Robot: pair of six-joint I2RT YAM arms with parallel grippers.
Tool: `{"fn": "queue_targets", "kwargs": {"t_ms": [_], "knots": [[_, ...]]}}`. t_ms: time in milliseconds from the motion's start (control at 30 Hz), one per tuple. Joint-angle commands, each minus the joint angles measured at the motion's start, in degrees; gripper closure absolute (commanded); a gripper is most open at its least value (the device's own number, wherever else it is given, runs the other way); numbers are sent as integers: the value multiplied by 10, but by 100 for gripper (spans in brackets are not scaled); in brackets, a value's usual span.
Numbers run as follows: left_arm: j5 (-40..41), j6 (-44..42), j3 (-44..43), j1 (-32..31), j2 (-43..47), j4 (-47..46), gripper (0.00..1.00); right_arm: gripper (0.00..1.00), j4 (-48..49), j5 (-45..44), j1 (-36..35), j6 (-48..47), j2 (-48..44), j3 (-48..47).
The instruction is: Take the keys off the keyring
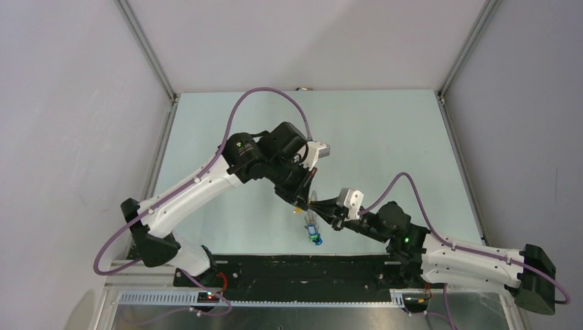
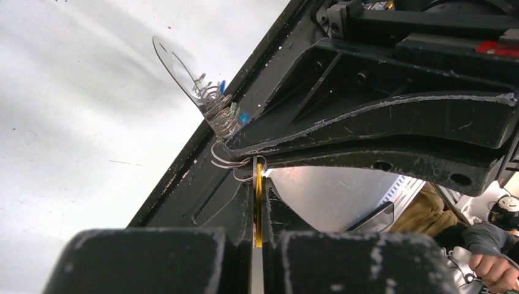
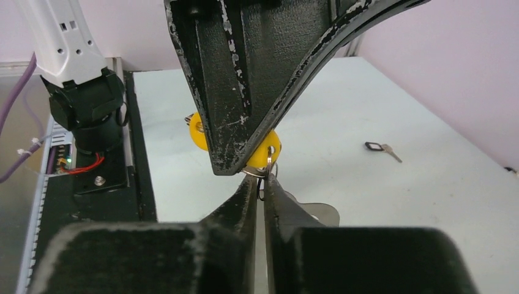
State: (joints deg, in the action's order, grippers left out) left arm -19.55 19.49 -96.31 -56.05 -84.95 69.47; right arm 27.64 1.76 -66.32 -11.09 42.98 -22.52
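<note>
My left gripper [image 1: 300, 201] is shut on the flat yellow head of a key [image 3: 271, 144], seen edge-on in the left wrist view [image 2: 258, 196]. My right gripper [image 3: 264, 180] meets it tip to tip from the right [image 1: 320, 206] and is shut on a thin wire ring [image 3: 268, 173] at that yellow head. The grey-beige keyring [image 2: 174, 64] hangs below the two grippers, above the table, and its edge shows behind my right finger [image 3: 321, 213]. Blue and green key heads [image 1: 313, 232] dangle on it. A black-headed key [image 3: 379, 148] lies loose on the table.
The pale table [image 1: 385, 137] has grey walls on three sides. The black base rail [image 1: 295, 268] runs along its near edge. A person's hand [image 2: 489, 269] shows beyond the rail.
</note>
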Motion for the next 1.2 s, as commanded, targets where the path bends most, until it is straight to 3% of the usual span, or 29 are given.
{"fn": "queue_targets", "kwargs": {"t_ms": [0, 300, 533, 867, 1167], "knots": [[-23, 5, -1, 3, 32, -21, 100, 100, 33, -11, -5, -9, -2, -23], [3, 3, 10, 31, 58, -21, 100, 100, -22, 3, -12, 1, -60, -19], [-24, 0, 30, 31, 44, -28, 100, 100, -24, 48, -17, 3, -98, -15], [-50, -3, 54, 31, 38, -50, 100, 100, -27, 46, -22, -3, -108, -15], [-29, -26, 16, 31, 45, -52, 100, 100, -50, 45, -22, 3, -88, -15]]}}
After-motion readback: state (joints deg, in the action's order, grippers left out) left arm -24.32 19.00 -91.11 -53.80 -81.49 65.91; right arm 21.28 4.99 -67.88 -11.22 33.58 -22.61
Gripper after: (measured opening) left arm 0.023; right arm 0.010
